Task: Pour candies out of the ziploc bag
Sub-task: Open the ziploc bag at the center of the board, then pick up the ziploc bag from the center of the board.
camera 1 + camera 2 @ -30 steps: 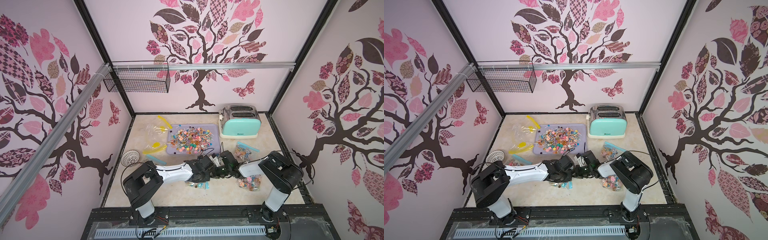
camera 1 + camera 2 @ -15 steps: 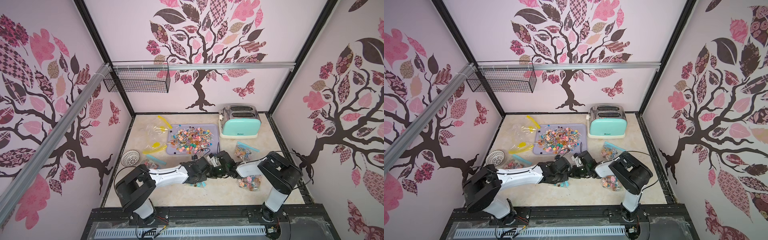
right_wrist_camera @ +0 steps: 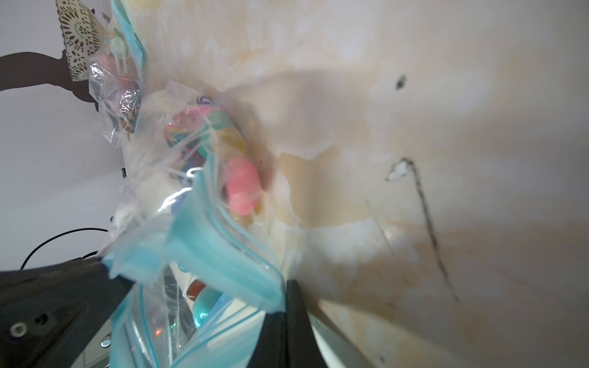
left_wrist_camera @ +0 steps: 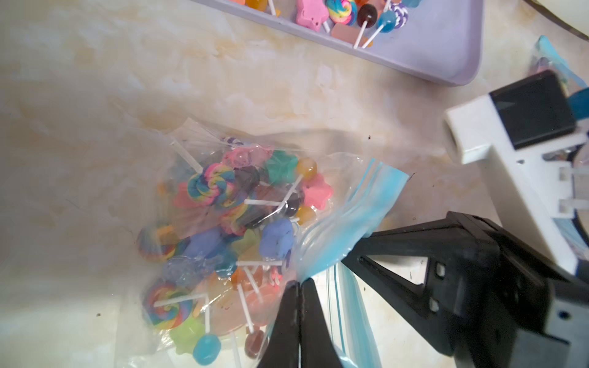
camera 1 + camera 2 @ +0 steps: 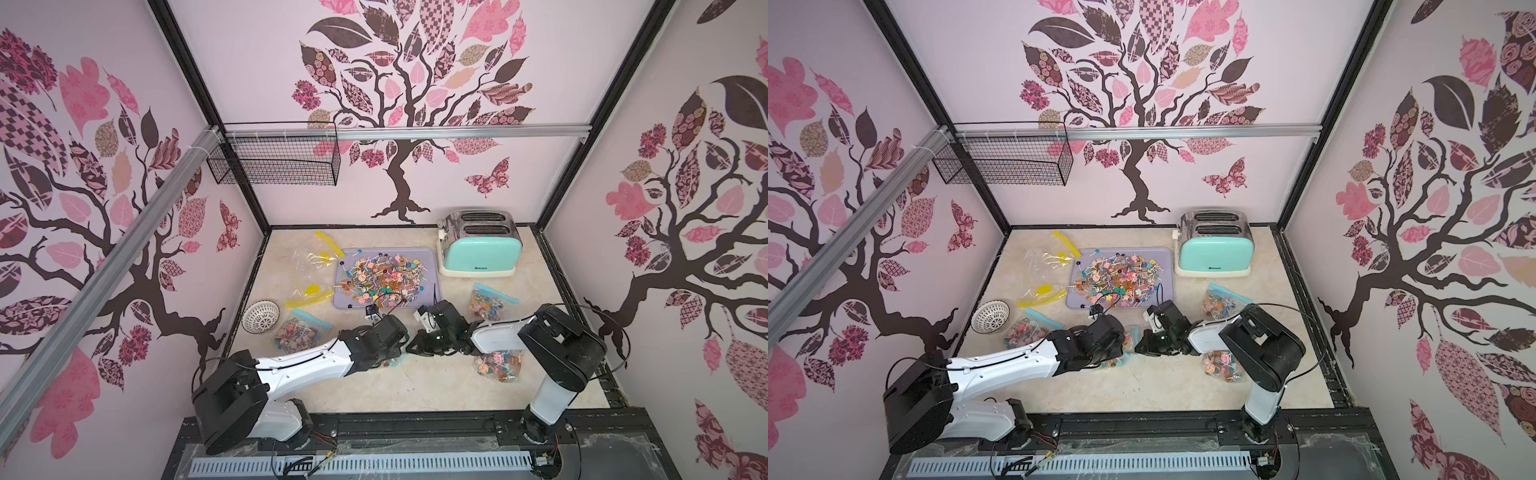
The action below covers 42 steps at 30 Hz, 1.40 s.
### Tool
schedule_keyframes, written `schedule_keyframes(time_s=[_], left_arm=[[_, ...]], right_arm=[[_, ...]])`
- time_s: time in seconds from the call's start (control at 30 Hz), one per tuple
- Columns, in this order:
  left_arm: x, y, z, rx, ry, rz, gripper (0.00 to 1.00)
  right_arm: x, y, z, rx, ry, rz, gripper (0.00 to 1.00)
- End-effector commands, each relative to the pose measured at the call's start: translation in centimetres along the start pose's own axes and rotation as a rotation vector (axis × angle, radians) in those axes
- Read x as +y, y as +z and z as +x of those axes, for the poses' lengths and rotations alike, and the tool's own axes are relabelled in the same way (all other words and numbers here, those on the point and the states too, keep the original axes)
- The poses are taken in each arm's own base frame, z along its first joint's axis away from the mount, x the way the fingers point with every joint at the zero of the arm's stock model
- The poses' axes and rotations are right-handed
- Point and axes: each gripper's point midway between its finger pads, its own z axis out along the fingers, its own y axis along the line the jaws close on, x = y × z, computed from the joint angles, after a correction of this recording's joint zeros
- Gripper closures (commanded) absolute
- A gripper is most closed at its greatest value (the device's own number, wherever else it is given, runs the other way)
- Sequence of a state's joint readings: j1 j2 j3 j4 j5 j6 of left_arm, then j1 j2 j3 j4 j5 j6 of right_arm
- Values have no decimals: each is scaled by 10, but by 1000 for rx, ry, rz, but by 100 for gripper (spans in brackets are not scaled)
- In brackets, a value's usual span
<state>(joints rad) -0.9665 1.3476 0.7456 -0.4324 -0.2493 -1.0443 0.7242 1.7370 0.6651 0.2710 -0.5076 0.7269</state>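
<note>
- The beige marbled surface (image 5: pixel 415 390) serves as the working floor. Both arms are laid low across it, judged so that the bag can be worked where it lies.
- The lilac rectangular plastic tray (image 5: pixel 429 258) is set just beyond the arms and already carries a heap of loose sweets. It is judged to be the receiving place.
- The clear plastic ziploc bag with a blue zip strip (image 4: pixel 223 204) is found on the surface between the two grippers, near the tray's front edge but apart from it. Its body rests on the surface while its zip end is raised.
- The left gripper (image 4: pixel 299 286) is closed on one end of the blue strip, and the right gripper (image 3: pixel 286 288) is closed on another part of it. The double pinch is judged to be meant for parting the mouth. Whether the seal is parted cannot be told.
- The candies (image 4: pixel 210 188), small multi-coloured lollipops on thin white sticks, are contained inside the bag.
- In both top views the bag is almost hidden under the wrists, yet the tray, its heap and other filled bags (image 5: pixel 296 332) are shown. The pinches are shown only in the wrist views.
</note>
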Motion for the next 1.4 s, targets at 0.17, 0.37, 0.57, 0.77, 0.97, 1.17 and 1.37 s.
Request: schedule_keyframes(time_s=[0.17, 0.37, 0.57, 0.77, 0.97, 1.17, 1.37], left_arm=[[-41, -37, -25, -57, 125, 112, 100], [-42, -38, -19, -40, 155, 107, 100], [-35, -24, -3, 11, 157, 96, 100], [-34, -14, 9, 41, 155, 108, 100], [-38, -12, 11, 48, 162, 112, 100], [-40, -11, 10, 46, 163, 113, 100], [-45, -15, 8, 38, 168, 138, 100]], right_arm=[[-71, -11, 30, 59, 111, 320, 100], [-63, -15, 22, 41, 97, 321, 100], [-28, -45, -3, -41, 49, 279, 72], [18, -73, -22, -118, 72, 110, 50], [58, -71, -25, -97, 137, -95, 45], [76, -59, -19, -55, 136, -144, 44], [68, -33, -11, -13, 175, -149, 46]])
